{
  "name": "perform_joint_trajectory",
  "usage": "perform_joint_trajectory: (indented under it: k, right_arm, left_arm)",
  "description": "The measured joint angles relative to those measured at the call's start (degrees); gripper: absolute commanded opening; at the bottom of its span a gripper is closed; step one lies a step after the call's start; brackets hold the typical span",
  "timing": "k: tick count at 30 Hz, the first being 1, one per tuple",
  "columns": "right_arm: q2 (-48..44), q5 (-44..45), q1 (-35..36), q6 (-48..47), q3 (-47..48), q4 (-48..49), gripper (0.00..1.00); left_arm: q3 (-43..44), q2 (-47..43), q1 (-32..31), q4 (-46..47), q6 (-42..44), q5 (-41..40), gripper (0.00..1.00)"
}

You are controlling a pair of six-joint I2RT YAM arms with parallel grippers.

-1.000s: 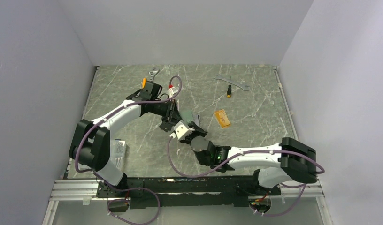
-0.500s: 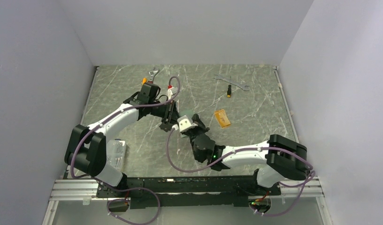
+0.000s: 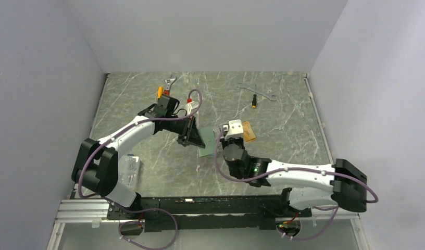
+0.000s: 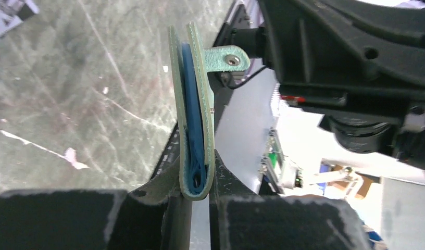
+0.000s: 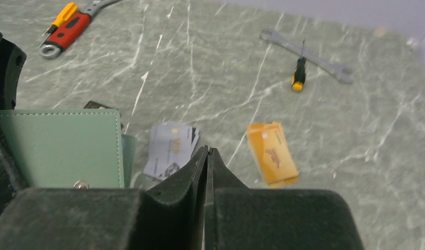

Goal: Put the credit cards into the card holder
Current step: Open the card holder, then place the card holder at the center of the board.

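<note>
Several thin, slick credit cards (image 5: 171, 148) should be pinched edgewise; the soft card holder (image 4: 194, 104) is clamped by the left gripper (image 4: 196, 187), while the right gripper (image 5: 206, 156) is closed empty.

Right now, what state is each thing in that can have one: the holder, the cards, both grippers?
card holder: held on edge by its fold, flaps slightly apart, snap tab unfastened.
left gripper: shut on the card holder.
right gripper: shut, holding nothing.
silver-grey cards: loose, fanned stack lying flat on the table.
orange-gold card: lying flat on the table, apart from the others.
</note>
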Motion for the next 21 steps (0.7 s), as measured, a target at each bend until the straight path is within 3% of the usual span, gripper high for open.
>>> perform_joint_trajectory:
  k: [4, 7, 10, 13, 16, 21]
  right_arm:
    - [-5.51, -2.75, -0.02, 18.47, -0.09, -16.5, 0.17]
    - [-6.43, -5.16, -0.07, 29.92, -0.09, -27.34, 0.47]
    - [-7.61, -9.09, -0.17, 36.46, -0.35, -34.84, 0.64]
    - [-12.28, -14.05, -0.83, 38.47, -1.77, -36.06, 0.66]
    - [-16.65, -21.51, -5.25, 39.15, -2.93, -34.47, 0.61]
    - [-14.78, -34.88, -14.86, 39.87, -3.5, -30.75, 0.61]
  left_arm:
    - [0.0, 2.56, -1.14, -0.59, 3.34, -3.8, 0.0]
    - [-0.28, 5.88, -3.06, -0.07, 4.76, -6.62, 0.0]
    - [-1.44, 7.54, -5.49, 0.98, 6.05, -9.42, 0.0]
    - [-1.4, 7.91, -7.41, 1.36, 7.45, -10.95, 0.0]
    - [-1.01, 7.91, -8.2, 1.84, 8.83, -11.3, 0.0]
    - [-0.92, 7.91, -8.02, 2.99, 10.08, -11.47, 0.0]
